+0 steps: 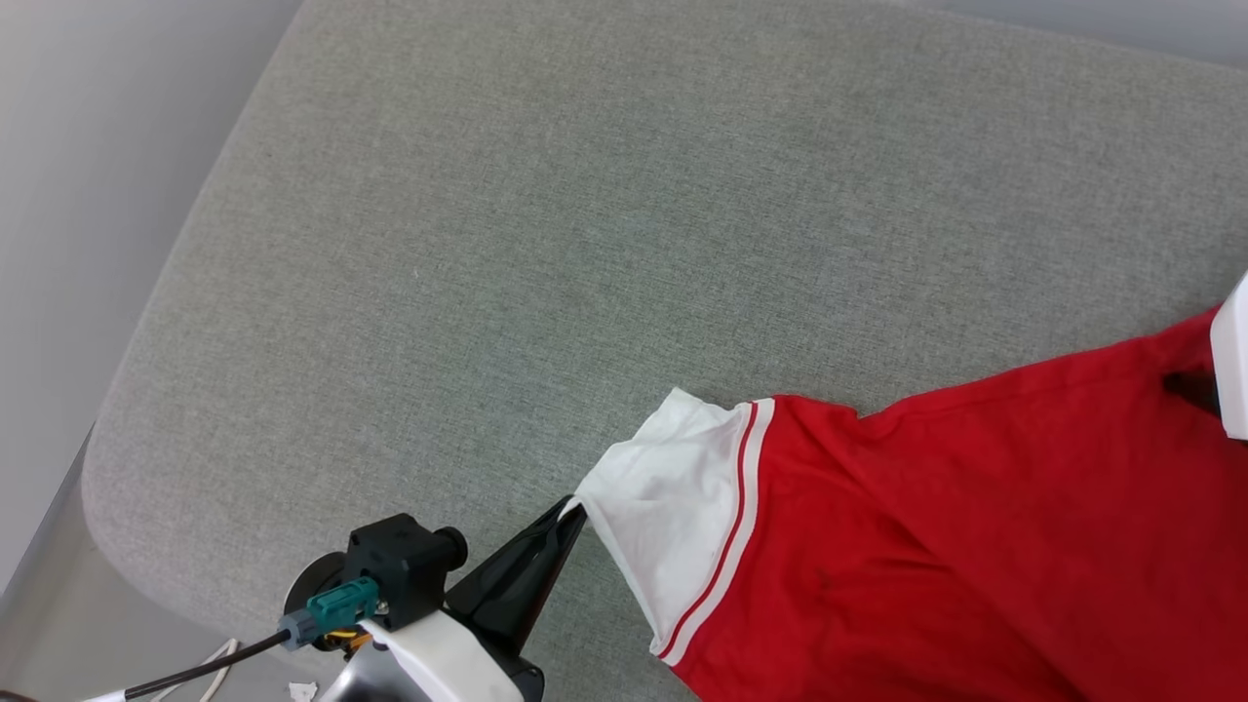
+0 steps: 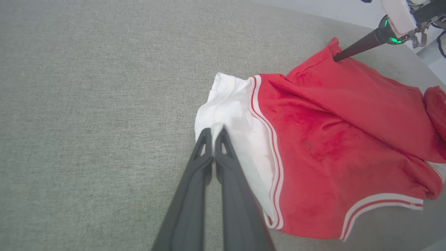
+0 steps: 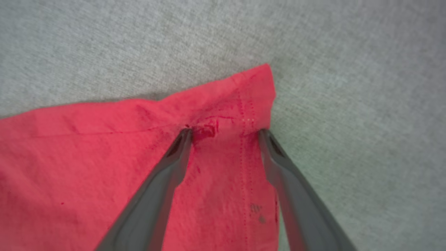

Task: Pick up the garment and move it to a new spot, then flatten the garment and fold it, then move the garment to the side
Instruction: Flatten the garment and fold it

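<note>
Here, the garment (image 1: 926,507), a red shirt, lies on a grey fabric-covered tabletop (image 1: 487,244), with its white sleeve (image 1: 663,507) as the end nearest the robot's left side. The left gripper (image 1: 570,512) is clamped on the outer edge of that sleeve, its two dark fingers pressed together with a small peak of white cloth pinched between the tips. The grip looks meant to draw the sleeve outward and open it flat. Well apart from the sleeve, at the far red corner with a stitched hem, the right gripper (image 3: 224,131) has its fingers spread wide, one on each side of the corner. It holds nothing, and probably waits to pinch there so both arms can stretch the shirt. The red body beside the sleeve is wrinkled and partly folded over.
</note>
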You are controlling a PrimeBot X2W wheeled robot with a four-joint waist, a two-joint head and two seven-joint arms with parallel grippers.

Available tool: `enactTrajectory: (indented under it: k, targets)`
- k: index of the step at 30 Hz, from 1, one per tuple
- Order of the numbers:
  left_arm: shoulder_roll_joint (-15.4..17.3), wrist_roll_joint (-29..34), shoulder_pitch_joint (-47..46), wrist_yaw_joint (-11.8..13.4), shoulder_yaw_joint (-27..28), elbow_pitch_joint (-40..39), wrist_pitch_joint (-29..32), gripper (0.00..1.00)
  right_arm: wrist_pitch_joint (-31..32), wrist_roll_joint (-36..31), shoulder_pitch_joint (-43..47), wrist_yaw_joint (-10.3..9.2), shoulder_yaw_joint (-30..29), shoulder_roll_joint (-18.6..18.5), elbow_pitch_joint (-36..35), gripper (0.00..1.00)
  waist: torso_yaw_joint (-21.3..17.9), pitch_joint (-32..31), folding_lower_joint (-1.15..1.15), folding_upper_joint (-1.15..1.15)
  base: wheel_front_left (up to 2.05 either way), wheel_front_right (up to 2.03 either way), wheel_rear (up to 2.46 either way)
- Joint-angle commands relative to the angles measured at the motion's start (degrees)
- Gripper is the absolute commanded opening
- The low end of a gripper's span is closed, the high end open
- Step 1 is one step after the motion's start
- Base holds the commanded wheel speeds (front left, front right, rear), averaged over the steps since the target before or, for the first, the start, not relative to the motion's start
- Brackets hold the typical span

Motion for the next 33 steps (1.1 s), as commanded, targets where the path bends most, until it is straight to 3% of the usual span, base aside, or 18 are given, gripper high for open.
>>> enactTrajectory:
  k: [1, 2, 3, 4, 5, 18, 27, 33]
  targets:
    - [-0.6, -0.2, -1.0, -0.3, -0.1, 0.2, -0.5, 0.0, -0.6, 0.3, 2.2, -0.02, 1.5, 0.3, 2.8, 1.0, 0.4, 0.2, -0.01, 0.0, 0.0, 0.0, 0.0]
    - [-0.6, -0.2, -1.0, -0.3, -0.2, 0.4, -0.5, 0.0, -1.1, 0.3, 2.6, -0.02, 1.6, 0.1, 3.3, 1.0, 0.5, 0.2, -0.01, 0.0, 0.0, 0.0, 0.0]
    - [-0.7, -0.3, -1.0, -0.4, -0.2, 0.5, -0.6, 0.0, -1.5, 0.3, 2.9, -0.02, 1.4, 0.0, 4.0, 0.85, 0.6, 0.2, -0.01, 0.0, 0.0, 0.0, 0.0]
    - [-0.8, -0.3, -1.1, -0.6, -0.3, 0.6, -0.7, 0.0, -1.9, 0.4, 3.3, -0.03, 1.4, -0.1, 4.5, 0.3, 0.7, 0.2, -0.01, 0.0, 0.0, 0.0, 0.0]
    - [-0.8, -0.3, -1.2, -0.7, -0.3, 0.8, -0.8, 0.0, -2.5, 0.5, 3.4, -0.03, 1.3, -0.2, 5.0, 0.0, 0.7, 0.1, -0.01, 0.0, 0.0, 0.0, 0.0]
    - [1.9, 0.1, -1.1, 0.6, 1.2, -0.1, -0.2, 0.0, -16.0, 5.9, -2.5, -0.02, 2.1, -1.6, 6.2, 0.0, -3.0, -6.6, -0.01, 0.0, 0.0, 0.0, 0.0]
    - [6.9, 0.9, -0.9, 2.9, 4.6, -4.0, 1.7, 0.0, -22.8, 10.3, -4.6, -0.02, 3.5, -1.7, 4.5, 0.0, -7.6, -14.3, -0.01, 0.0, 0.0, 0.0, 0.0]
    - [11.0, 1.7, -3.0, 4.7, 8.6, -8.7, 3.0, 0.0, -26.6, 14.0, -4.7, -0.02, 3.1, -1.9, -0.7, 0.0, -11.0, -19.0, -0.01, 0.0, 0.0, 0.0, 0.0]
